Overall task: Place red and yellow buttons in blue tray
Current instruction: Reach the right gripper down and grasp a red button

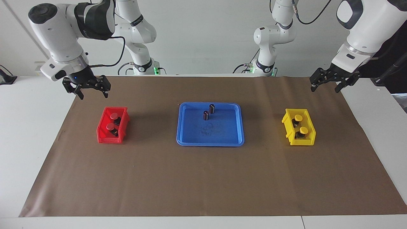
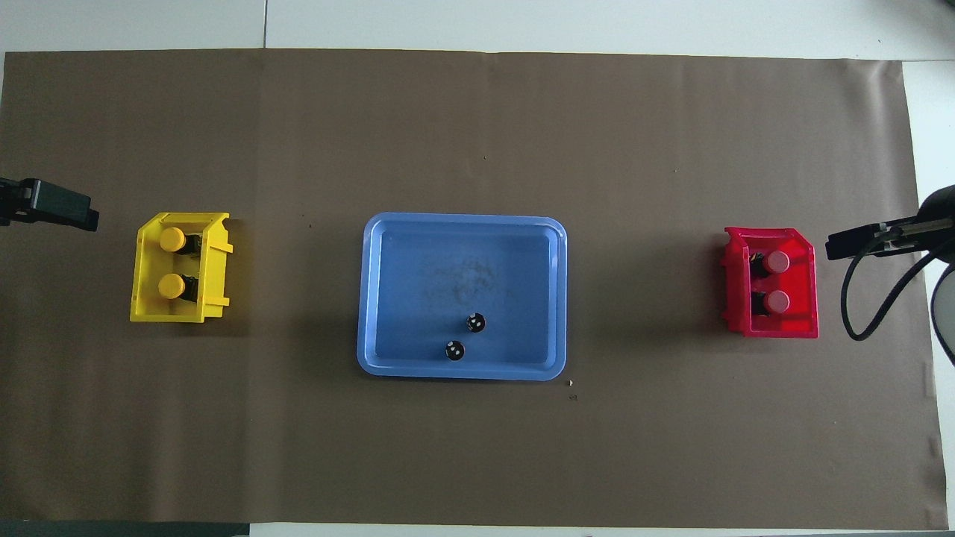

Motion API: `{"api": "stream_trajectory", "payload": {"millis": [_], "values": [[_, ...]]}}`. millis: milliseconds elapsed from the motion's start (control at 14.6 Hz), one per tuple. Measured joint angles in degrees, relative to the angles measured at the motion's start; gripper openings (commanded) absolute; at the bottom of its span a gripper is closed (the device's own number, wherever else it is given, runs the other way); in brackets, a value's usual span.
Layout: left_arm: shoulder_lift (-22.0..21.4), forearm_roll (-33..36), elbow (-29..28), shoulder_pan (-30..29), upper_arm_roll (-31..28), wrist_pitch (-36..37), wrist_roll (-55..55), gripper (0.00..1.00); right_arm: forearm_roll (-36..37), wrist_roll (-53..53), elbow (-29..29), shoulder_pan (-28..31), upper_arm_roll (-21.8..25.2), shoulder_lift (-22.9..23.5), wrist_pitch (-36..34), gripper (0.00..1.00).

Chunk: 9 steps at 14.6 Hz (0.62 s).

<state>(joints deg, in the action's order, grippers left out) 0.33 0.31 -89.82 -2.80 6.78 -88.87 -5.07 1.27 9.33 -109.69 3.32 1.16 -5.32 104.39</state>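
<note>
Two red buttons [image 1: 114,116] [image 1: 110,127] sit in the small red bin [image 1: 109,138] at the right arm's end. Two yellow buttons [image 1: 298,118] [image 1: 304,130] sit in the small yellow bin [image 1: 302,141] at the left arm's end. The blue tray [image 1: 222,130] lies mid-table between the bins and holds no button. My right gripper [image 1: 93,95] is open and empty, raised over the mat's edge beside the red bin. My left gripper [image 1: 324,90] is open and empty, raised over the mat's edge beside the yellow bin. The overhead view shows the same buttons [image 2: 776,261] [image 2: 172,239] and tray [image 2: 418,283].
Two small dark brown cylinders with silvery tops [image 1: 211,108] [image 1: 206,115] stand in the tray at its side nearer the robots. A brown mat [image 1: 203,178] covers the table. Bare mat lies between the tray and each bin.
</note>
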Motion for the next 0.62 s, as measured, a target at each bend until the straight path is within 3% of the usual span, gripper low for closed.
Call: {"api": "stream_trajectory", "payload": {"millis": [69, 618], "values": [[0.0, 0.0, 0.0, 0.0, 0.0, 0.0, 0.0, 1.0, -0.5, 0.0, -1.4, 0.0, 0.0, 0.7, 2.1, 0.74], [0.0, 0.0, 0.0, 0.0, 0.0, 0.0, 0.0, 1.0, -0.9, 1.5, -7.7, 1.2, 0.2, 9.1, 18.3, 0.72]]}}
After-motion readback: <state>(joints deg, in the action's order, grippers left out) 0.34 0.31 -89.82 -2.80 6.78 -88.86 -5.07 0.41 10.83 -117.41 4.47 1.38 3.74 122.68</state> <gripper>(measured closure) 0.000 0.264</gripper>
